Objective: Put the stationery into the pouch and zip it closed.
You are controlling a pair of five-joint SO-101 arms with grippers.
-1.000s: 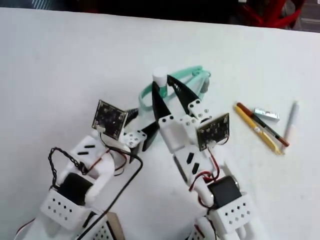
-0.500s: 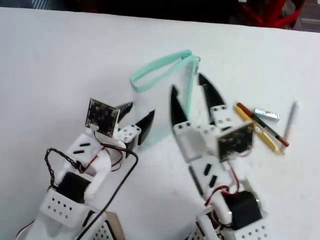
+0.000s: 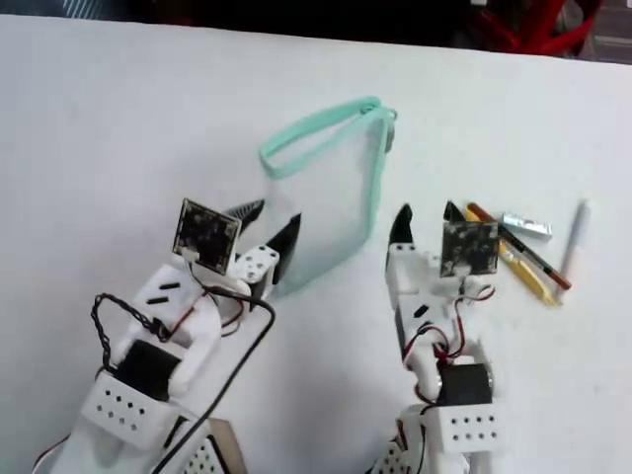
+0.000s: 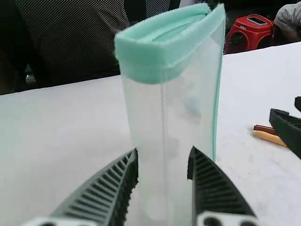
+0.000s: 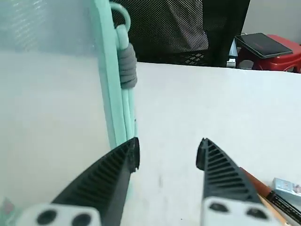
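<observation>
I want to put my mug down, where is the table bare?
Bare table lies left of the pouch, out to the far left corner, and beyond the pens. Crowded: between pouch and pens, where the right gripper sits.

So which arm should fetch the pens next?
Right. Its open gripper sits right beside the pens, while the left gripper holds the pouch.

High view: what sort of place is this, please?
Probably an office or lab desk: a white table with pens and a pouch, two robot arms, a mesh chair behind.
</observation>
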